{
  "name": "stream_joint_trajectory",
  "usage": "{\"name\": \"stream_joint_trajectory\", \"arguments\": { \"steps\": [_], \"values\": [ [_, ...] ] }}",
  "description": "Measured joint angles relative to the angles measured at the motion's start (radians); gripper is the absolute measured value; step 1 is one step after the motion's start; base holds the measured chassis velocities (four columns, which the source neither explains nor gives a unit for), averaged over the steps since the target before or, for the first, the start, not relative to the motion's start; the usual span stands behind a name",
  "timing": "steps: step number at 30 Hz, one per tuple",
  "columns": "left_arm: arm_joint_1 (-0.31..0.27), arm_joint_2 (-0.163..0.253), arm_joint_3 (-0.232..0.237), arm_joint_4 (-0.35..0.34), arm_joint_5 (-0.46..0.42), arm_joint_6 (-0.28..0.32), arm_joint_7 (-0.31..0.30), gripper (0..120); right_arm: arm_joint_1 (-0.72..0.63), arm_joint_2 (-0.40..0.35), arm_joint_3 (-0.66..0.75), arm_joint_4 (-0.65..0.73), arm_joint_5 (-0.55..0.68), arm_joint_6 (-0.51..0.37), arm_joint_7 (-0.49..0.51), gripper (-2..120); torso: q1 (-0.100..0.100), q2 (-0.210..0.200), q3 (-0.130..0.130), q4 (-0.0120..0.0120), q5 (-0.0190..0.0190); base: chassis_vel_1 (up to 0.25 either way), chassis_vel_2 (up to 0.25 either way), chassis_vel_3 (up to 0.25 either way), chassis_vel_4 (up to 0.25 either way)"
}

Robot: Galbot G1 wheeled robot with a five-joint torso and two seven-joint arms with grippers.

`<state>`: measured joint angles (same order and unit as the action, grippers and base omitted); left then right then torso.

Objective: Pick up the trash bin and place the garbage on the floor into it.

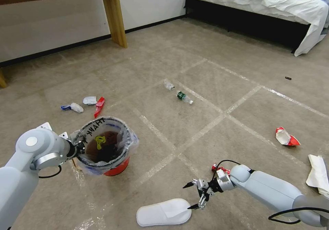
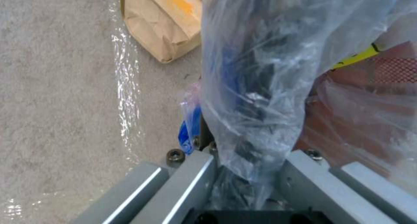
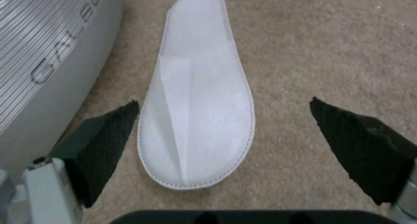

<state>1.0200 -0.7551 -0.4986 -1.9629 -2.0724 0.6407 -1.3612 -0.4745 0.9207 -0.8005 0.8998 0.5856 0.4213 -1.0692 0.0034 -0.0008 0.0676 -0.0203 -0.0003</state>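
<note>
The trash bin (image 1: pixel 116 168), a red bucket lined with a clear bag (image 2: pixel 260 70), is at the front left of the floor (image 1: pixel 205 69). My left gripper (image 1: pixel 79 148) is shut at its near rim, with only the bag pinched between the fingers (image 2: pixel 195 185). My right gripper (image 1: pixel 192 195) hangs open low over the carpet at the toe end of the flat white slipper (image 1: pixel 163 212). In the right wrist view the slipper (image 3: pixel 197 103) lies between the two spread fingertips (image 3: pixel 104 142). A crushed red can (image 1: pixel 219 169) lies just behind the right wrist.
Two clear bottles (image 1: pixel 168 84) (image 1: pixel 184 97) lie mid-floor. A red-and-white wrapper (image 1: pixel 286 136) and white paper (image 1: pixel 318 175) lie at right, small wrappers (image 1: pixel 89 100) at left. A brown paper bag (image 2: pixel 167 22) lies beside the bin. A table leg (image 1: pixel 114 14) and a bed (image 1: pixel 260 0) stand behind.
</note>
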Motion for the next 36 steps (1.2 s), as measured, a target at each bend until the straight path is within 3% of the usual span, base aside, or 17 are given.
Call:
{"name": "stream_joint_trajectory", "arguments": {
  "steps": [36],
  "values": [
    [0.019,-0.02,-0.007,-0.019,0.014,-0.001,0.001,0,0.077,0.104,-0.076,-0.136,-0.006,0.002,-0.03,100,0.0,0.0,0.0,0.0,0.0001,0.0,0.0,0.0,0.0]
  ]
}}
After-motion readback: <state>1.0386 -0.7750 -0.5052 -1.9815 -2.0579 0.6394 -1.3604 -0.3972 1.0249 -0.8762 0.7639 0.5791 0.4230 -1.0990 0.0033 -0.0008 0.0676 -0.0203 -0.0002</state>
